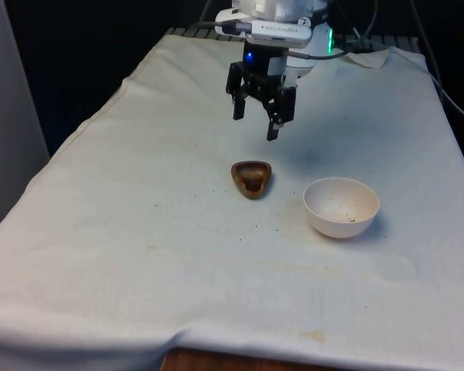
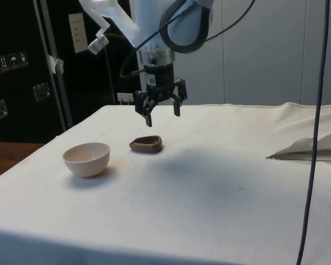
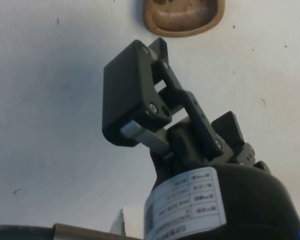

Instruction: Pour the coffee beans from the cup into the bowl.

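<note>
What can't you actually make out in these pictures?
- Contents of the brown cup: dark inside in the front view, too small to tell beans; the side view meets only its wall.
- Cup in the wrist view: cut off by the picture's edge.
- Specks in the white bowl: too small to identify.

I see even overhead light, soft shadows under the bowl (image 1: 341,207) and cup (image 1: 251,178) below the jaws; cloth (image 1: 139,232) bright, backdrop dark, wrist view near-field blurred.
</note>
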Available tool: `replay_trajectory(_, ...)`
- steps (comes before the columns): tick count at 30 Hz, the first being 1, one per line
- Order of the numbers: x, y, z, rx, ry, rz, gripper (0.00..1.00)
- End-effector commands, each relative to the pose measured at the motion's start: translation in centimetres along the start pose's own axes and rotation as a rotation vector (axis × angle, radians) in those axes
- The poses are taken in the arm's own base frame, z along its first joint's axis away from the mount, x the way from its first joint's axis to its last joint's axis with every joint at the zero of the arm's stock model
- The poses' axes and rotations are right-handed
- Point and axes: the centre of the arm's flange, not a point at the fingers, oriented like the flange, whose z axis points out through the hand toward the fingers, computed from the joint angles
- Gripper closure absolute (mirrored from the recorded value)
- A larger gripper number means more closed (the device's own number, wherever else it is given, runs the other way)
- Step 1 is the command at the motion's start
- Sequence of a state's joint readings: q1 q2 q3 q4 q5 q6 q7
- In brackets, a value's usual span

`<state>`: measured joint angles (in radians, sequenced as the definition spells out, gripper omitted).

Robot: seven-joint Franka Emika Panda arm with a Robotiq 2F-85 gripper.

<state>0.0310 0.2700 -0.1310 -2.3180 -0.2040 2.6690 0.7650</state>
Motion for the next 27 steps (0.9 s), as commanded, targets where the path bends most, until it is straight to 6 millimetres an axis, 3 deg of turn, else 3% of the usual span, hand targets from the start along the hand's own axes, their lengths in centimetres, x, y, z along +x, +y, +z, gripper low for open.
replay_trajectory(1, 0.2, 0.1, 0.2, 0.001, 0.019, 0.011, 0.0)
replay_trajectory(16, 0.8, -0.1, 0.8, 0.004, 0.013, 0.04, 0.0)
replay_trajectory(27, 2.3, 0.5, 2.2, -0.002, 0.022, 0.089, 0.0)
